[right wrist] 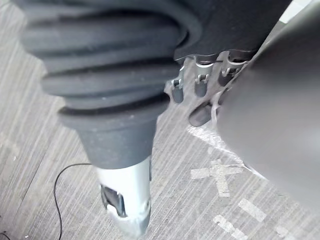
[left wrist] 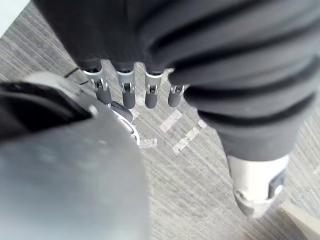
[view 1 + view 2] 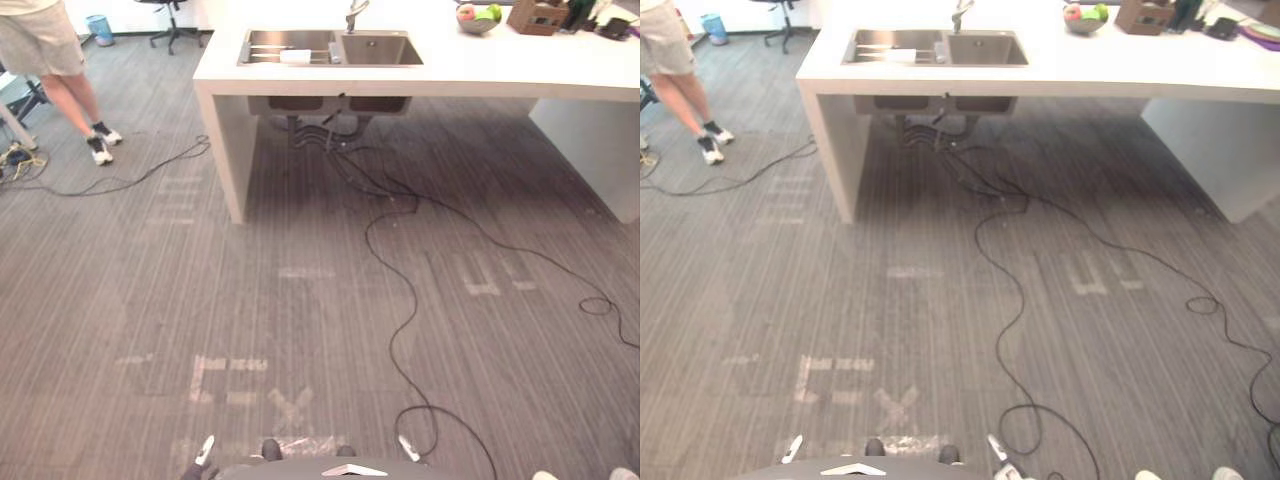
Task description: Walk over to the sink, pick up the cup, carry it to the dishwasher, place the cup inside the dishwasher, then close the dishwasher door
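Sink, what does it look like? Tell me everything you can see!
The sink is grey, shiny metal, sunk into the left end of the white counter. It has two basins side by side, with a tap behind the divider. The right basin looks empty; a white cup lies on its side in the left one.

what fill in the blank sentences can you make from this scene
The cup lies in the sink's ____ basin.
The bowl on the counter holds ____.
The left hand and right hand each hold ____.
Missing words: left; fruit; nothing.
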